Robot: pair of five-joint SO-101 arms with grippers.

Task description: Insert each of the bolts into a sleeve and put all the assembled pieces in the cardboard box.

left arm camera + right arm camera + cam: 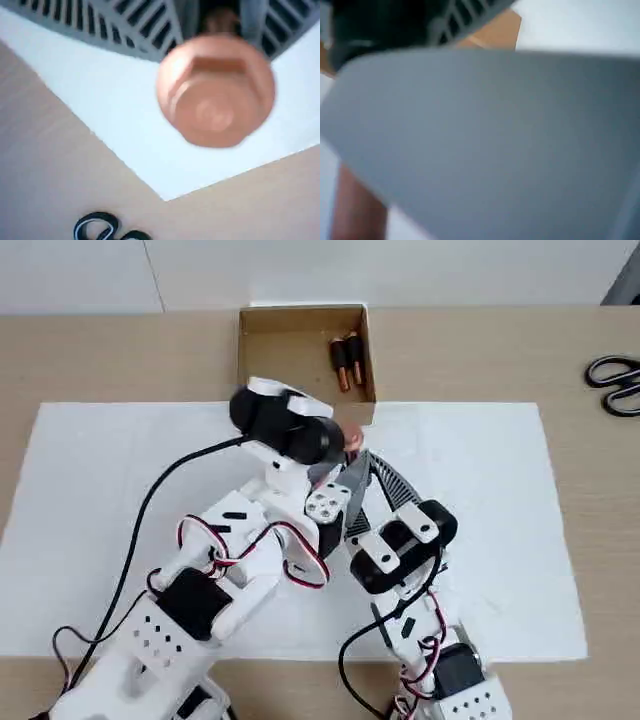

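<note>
- The left pincer (220, 27) is clenched on a copper-coloured bolt (215, 92). In the left wrist view we see its grey slatted fingers (130, 25) close in from both sides on the bolt's far end. The hexagonal head faces the camera.
- In the high view the bolt hangs over the white paper sheet (480, 540), just beside the near right corner of the cardboard box (285, 365).
- The right pincer (364, 460) points away from the near edge of the table (100, 360), and its tip is just beside the bolt. We cannot tell whether it is clenched or released.
- The cardboard box stands open at the middle of the table's far edge, and its near wall meets the far edge of the paper sheet.
- Two assembled pieces (346, 362) lie side by side in the box, close to its right wall.
- The paper sheet covers the middle of the table, almost to the near edge.
- A pair of scissors (612, 385) lies on the bare table at the right edge. It is past the sheet's far right corner and well apart from the box.
</note>
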